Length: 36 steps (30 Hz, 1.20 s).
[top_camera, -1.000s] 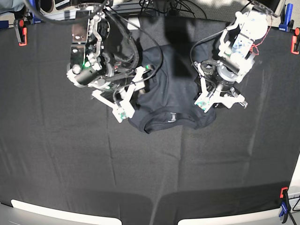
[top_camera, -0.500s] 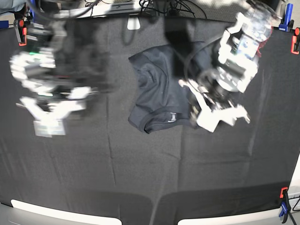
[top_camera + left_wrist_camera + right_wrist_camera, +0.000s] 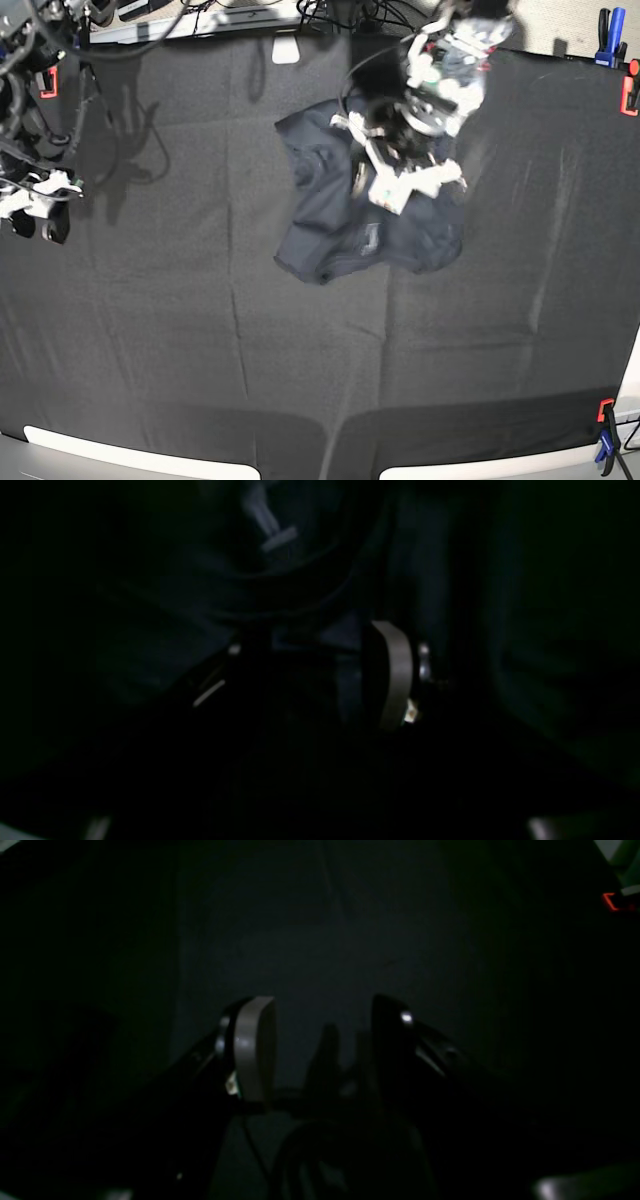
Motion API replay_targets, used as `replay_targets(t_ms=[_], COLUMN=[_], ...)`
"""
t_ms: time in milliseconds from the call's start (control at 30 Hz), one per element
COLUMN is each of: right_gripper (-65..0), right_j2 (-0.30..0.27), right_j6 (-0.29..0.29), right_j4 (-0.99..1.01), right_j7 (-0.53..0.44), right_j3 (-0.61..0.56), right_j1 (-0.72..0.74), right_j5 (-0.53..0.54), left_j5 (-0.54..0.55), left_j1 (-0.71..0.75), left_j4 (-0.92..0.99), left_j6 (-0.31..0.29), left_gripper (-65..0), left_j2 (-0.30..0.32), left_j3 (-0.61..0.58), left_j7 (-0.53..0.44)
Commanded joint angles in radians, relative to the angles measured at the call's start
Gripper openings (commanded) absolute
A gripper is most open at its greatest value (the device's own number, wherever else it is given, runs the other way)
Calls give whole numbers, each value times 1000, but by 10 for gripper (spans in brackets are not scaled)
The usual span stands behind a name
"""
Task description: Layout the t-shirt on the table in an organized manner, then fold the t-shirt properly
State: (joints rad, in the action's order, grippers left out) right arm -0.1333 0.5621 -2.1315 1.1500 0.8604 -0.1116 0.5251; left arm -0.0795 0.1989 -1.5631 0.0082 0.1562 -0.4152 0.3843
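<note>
The dark navy t-shirt (image 3: 340,215) lies crumpled in a heap on the black-clothed table (image 3: 200,340), a little back of centre. My left gripper (image 3: 415,185) hovers over the heap's right part. In the left wrist view the left gripper (image 3: 320,650) is open, with dim shirt folds (image 3: 165,610) and a pale label (image 3: 272,527) just beyond its fingertips. My right gripper (image 3: 38,222) sits far off at the table's left edge. The right wrist view shows it (image 3: 322,1040) open over bare black cloth, holding nothing.
Orange clamps (image 3: 45,80) (image 3: 630,95) and a blue clamp (image 3: 607,22) grip the back corners; another clamp (image 3: 605,412) holds the front right. Cables and a white block (image 3: 285,50) lie along the back edge. The pale table edge (image 3: 100,445) runs along the front.
My right arm has swung from beside the shirt far out to the table's left edge. The left arm has moved left and back, over the shirt. The shirt stays heaped.
</note>
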Motion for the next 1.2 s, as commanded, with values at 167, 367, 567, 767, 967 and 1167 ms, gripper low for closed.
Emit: replay_targets(t_ms=[167, 367, 567, 767, 967, 1167], right_gripper=[-355, -355, -355, -355, -355, -355], right_j2=[-16, -16, -16, -16, -16, -16], right_j6=[34, 34, 33, 34, 33, 33], right_j4=[-20, -20, -20, -20, -20, -20], right_j7=[-23, -23, -23, -23, -23, -24], right_j3=[3, 3, 3, 3, 3, 3], right_j1=[9, 9, 9, 9, 9, 9], right_j5=[48, 48, 48, 55, 55, 56], left_j5=[-8, 2, 0, 50, 100, 100], left_j1=[-103, -135, -101, -82, -11, -11], left_j4=[-34, -139, -137, -201, -223, -243], left_j6=[2, 2, 2, 36, 36, 36], left_gripper=[-364, -364, -364, -364, -364, -365], left_j2=[-73, -84, -72, -64, -64, -65], left_j3=[1, 1, 1, 1, -5, -108], left_j7=[109, 153, 239, 352, 349, 348])
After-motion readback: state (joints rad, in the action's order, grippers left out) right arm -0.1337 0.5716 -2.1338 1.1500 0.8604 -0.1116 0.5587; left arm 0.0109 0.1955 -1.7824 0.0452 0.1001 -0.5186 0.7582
